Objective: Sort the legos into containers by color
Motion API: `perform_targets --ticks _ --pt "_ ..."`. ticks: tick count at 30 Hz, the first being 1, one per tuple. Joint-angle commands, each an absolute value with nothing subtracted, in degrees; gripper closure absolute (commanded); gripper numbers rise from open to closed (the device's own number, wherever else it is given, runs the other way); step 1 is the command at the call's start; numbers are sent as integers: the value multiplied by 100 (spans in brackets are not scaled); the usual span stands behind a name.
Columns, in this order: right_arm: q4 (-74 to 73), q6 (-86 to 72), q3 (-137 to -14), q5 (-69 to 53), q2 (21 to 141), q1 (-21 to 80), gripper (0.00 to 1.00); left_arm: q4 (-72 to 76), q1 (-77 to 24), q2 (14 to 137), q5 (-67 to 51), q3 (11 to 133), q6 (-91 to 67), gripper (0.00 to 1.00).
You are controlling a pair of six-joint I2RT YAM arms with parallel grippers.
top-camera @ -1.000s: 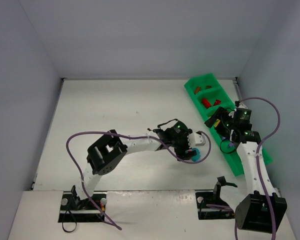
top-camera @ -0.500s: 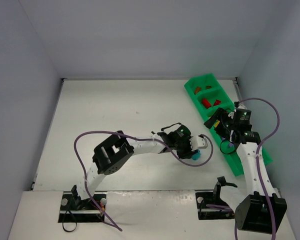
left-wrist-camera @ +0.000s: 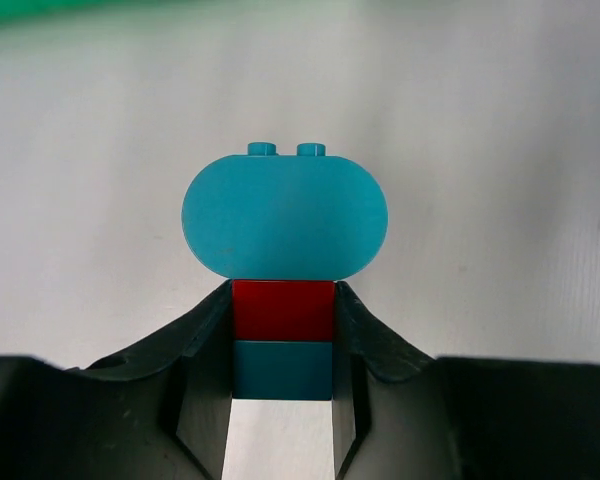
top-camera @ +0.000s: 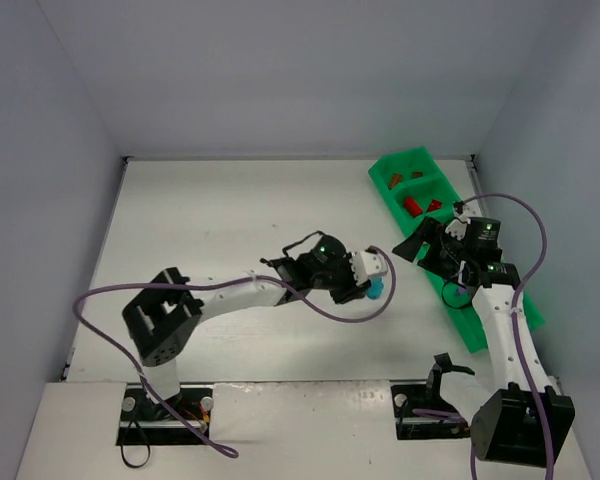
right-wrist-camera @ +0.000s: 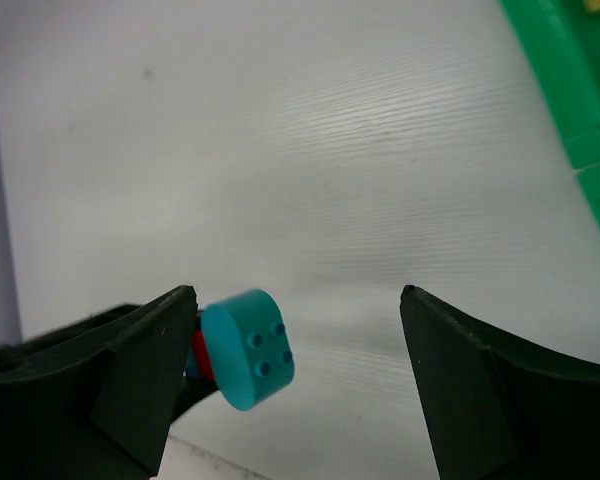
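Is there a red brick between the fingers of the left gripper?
Yes, a red brick sits clamped in the left gripper, against the teal rounded piece.

Each arm is built of slim white plastic links between chunky black joint housings: the left arm (top-camera: 230, 293) and the right arm (top-camera: 502, 325) alike. A loose purple cable (top-camera: 510, 198) loops beside each. Small green lights (top-camera: 487, 229) glow on the right arm's black wrist. The left gripper (left-wrist-camera: 284, 300) and right gripper (right-wrist-camera: 296, 293) have matte black, angular wedge fingers
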State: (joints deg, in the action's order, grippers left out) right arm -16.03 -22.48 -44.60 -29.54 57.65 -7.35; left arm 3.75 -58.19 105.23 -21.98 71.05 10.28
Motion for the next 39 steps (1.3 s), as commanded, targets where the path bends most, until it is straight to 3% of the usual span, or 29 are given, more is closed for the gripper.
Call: perform_targets --ticks 1,14,39 --pt "-1135 -2135 -4746 -4486 5915 -554 21 1108 -5538 9537 -2215 7102 914 100" --pt "-97 -2672 -5414 -5519 6495 589 20 984 -5142 8429 -2373 6794 897 100" --pt "-114 -2470 -5300 -4139 6257 589 20 1011 -4869 7893 -2373 6276 826 100"
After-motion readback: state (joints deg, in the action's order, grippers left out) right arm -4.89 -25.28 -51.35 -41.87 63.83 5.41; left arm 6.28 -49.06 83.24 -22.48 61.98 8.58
